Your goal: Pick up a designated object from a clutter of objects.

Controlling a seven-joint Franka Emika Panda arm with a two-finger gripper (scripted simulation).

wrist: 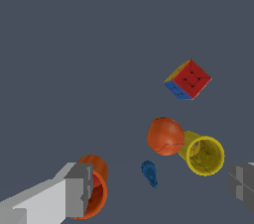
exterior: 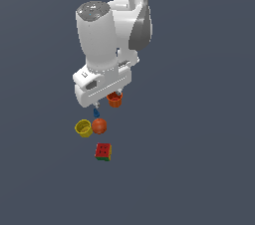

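Note:
The tiny blue cone-like piece (exterior: 96, 113) (wrist: 150, 173) lies on the grey floor between the orange cup (exterior: 115, 100) (wrist: 94, 188) and the orange ball (exterior: 99, 126) (wrist: 165, 136). The yellow cup (exterior: 83, 128) (wrist: 203, 155) stands upright touching the ball. The dotted cube (exterior: 103, 152) (wrist: 188, 80) sits apart. My gripper (exterior: 106, 98) (wrist: 158, 188) hangs open and empty just above the clutter. In the wrist view the blue piece lies between the two fingers, nearer the middle. One finger (wrist: 74, 188) overlaps the orange cup.
The arm's white body (exterior: 107, 40) fills the upper middle of the exterior view and hides part of the floor behind the orange cup. Plain grey floor (exterior: 199, 159) surrounds the toys.

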